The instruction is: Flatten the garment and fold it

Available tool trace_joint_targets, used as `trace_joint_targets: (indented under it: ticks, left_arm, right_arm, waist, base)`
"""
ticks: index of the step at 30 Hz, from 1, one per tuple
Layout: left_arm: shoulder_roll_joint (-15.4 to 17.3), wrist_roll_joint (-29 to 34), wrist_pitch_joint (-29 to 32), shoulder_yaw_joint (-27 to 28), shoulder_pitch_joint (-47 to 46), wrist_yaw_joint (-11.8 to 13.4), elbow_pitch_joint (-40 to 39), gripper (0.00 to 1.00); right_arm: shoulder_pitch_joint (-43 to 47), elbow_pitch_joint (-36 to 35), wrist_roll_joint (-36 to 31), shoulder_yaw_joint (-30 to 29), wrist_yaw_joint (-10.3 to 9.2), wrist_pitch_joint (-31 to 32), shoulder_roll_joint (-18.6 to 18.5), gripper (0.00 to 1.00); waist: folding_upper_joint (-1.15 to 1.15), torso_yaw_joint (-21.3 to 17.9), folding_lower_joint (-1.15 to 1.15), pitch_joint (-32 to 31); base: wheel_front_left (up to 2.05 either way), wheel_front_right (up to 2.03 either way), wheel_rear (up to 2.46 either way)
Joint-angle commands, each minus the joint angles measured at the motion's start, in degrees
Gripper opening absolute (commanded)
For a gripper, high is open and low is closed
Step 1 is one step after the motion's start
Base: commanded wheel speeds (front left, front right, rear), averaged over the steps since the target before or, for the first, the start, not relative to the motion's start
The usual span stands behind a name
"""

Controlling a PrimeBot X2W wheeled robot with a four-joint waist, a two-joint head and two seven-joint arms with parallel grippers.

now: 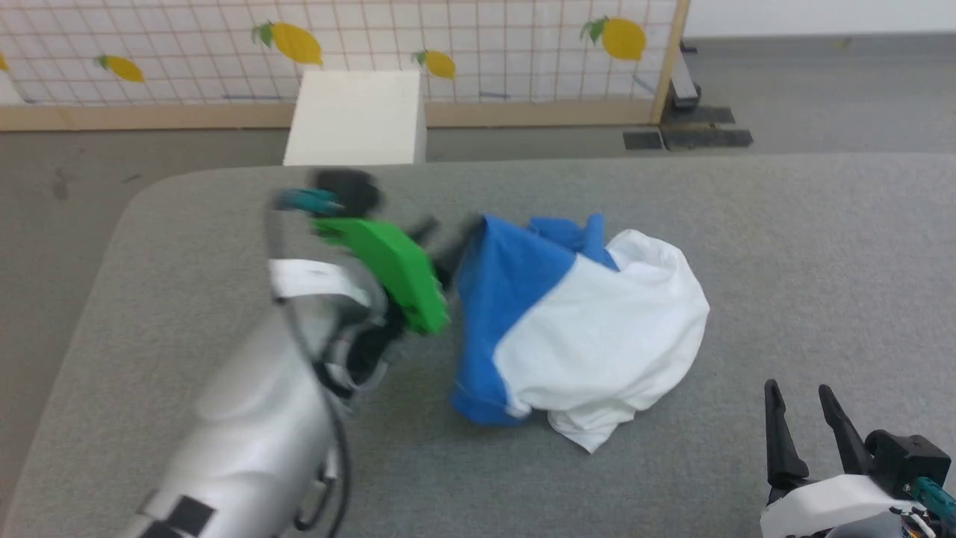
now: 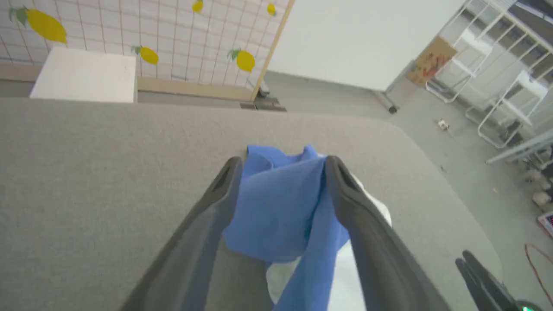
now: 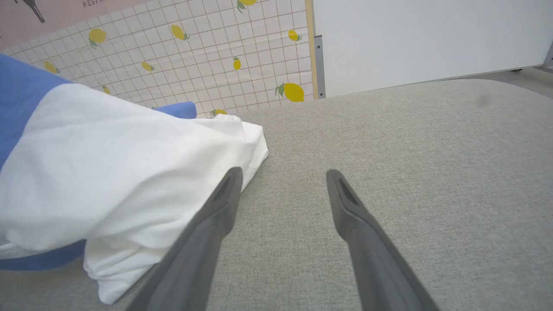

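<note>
The garment (image 1: 597,329) lies crumpled in a heap in the middle of the grey table (image 1: 784,224), white body to the right, blue sleeve cloth on the left and back. My left gripper (image 1: 447,243), blurred, is at the heap's blue left edge. In the left wrist view its fingers (image 2: 283,162) stand wide apart, with a bunch of the garment's blue fabric (image 2: 276,207) lying between them. My right gripper (image 1: 798,388) is open near the front right edge, with nothing in it. In the right wrist view its fingers (image 3: 285,173) point past the garment's white edge (image 3: 108,172).
A white box (image 1: 357,116) stands beyond the table's far edge, before a lemon-printed grid screen (image 1: 485,45). The table's left corner is rounded. White wire racks (image 2: 497,86) stand on the floor off to the right.
</note>
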Motion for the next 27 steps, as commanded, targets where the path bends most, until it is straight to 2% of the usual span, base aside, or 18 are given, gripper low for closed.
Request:
trace_joint_targets:
  ticks: [1,4,8,14,16,19,23,27]
  left_arm:
    - [1.62,-0.81,-3.41,2.68,1.05,1.65,-1.76,1.0]
    - [4.77,-0.72,-8.99,6.76,4.57,4.07,-4.68,1.0]
    - [9.55,0.88,-13.69,9.53,11.32,7.71,-6.99,1.0]
    - [14.5,9.25,-26.76,12.23,20.58,12.1,-9.66,1.0]
    - [14.47,12.23,-27.73,13.41,23.54,12.65,-11.17,1.0]
    - [12.58,17.31,-27.9,17.86,27.45,12.67,-15.6,1.0]
    - [7.92,23.21,-27.92,23.67,33.78,11.6,-21.19,1.0]
    - [3.59,26.61,-27.93,27.91,37.54,9.66,-23.77,1.0]
  right_arm:
    - [0.54,-0.34,-0.21,-0.09,-0.09,-0.35,0.0,1.0]
    - [0.69,-0.59,-0.18,-0.14,-0.09,-0.35,0.0,1.0]
    - [0.91,-1.14,0.02,-0.32,-0.09,-0.35,0.0,1.0]
    - [1.05,-1.54,0.31,-0.46,-0.09,-0.35,0.0,1.0]
    - [1.2,-1.54,0.29,-0.59,-0.09,-0.35,0.0,1.0]
    - [1.36,-1.44,0.19,-0.76,-0.09,-0.3,0.0,1.0]
    - [1.0,-1.45,0.14,-0.75,-0.09,0.32,0.0,1.0]
    - [-0.84,-2.2,0.61,0.88,-0.09,3.82,0.0,1.0]
  waist:
    - [0.0,2.23,0.0,-2.5]
    - [0.0,2.46,0.0,-3.25]
    - [0.0,2.4,0.0,-3.63]
    - [0.0,1.93,0.0,-3.33]
    - [0.0,1.74,0.0,-3.14]
    - [0.0,1.55,0.0,-2.77]
    - [0.0,1.14,0.0,-2.08]
    - [0.0,1.21,0.0,-0.9]
  base:
    - [0.0,0.0,0.0]
    - [0.0,0.0,0.0]
    - [0.0,0.0,0.0]
    - [0.0,0.0,0.0]
    - [0.0,0.0,0.0]
    - [0.0,0.0,0.0]
    - [0.0,0.0,0.0]
    - [0.0,0.0,0.0]
